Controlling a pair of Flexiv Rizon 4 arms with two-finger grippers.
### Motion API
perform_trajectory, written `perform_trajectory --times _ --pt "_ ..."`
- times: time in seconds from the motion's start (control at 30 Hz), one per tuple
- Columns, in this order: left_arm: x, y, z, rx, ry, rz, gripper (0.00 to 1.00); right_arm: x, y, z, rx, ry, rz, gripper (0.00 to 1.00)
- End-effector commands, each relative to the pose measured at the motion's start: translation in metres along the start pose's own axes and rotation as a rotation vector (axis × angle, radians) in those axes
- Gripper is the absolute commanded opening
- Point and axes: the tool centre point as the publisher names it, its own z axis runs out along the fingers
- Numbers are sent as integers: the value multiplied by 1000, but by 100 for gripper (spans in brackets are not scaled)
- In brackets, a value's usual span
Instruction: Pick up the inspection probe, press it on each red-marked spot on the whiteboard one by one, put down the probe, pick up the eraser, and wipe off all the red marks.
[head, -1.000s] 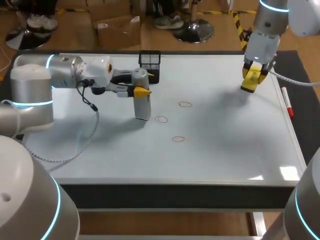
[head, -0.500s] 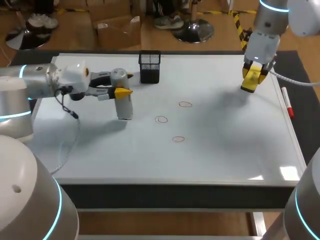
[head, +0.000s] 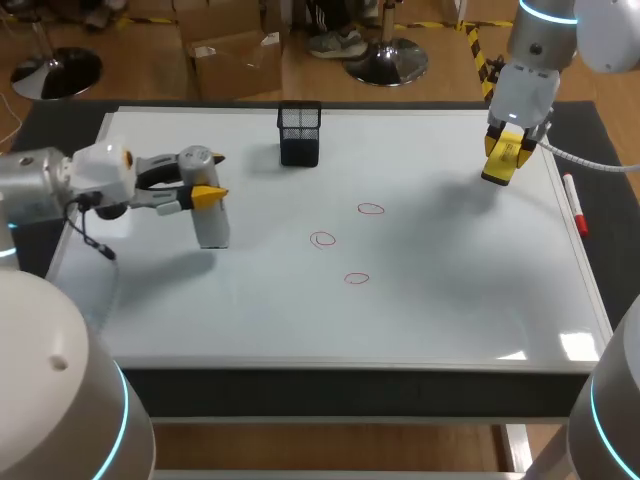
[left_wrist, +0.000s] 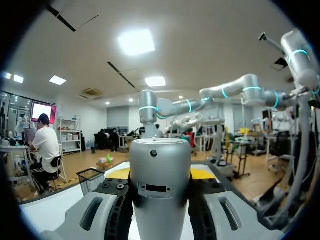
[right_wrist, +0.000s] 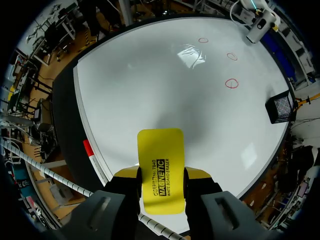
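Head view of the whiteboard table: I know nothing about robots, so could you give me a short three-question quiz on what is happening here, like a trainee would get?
1. Multiple choice: the right gripper is shut on A) a yellow rectangular eraser, B) a blue cup, C) a metal spoon.
2. True or false: the grey cylindrical probe held in the left gripper is over one of the red ring marks.
3. Count: how many red ring marks are drawn on the white whiteboard?
Key: 1 A; 2 false, the probe is well off to the side of all the marks; 3 three.
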Motion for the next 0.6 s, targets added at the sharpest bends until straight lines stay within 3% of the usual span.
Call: perform_trajectory --times 0.03,0.33,0.6 --pt "12 -6 -15 -15 -198 -5 0 0 -1 -1 1 4 -2 0" --pt "23 -8 -41 -21 -313 4 0 0 -1 -1 1 4 -2 0" --pt "25 -8 -49 -31 -363 -11 0 0 -1 -1 1 4 -2 0"
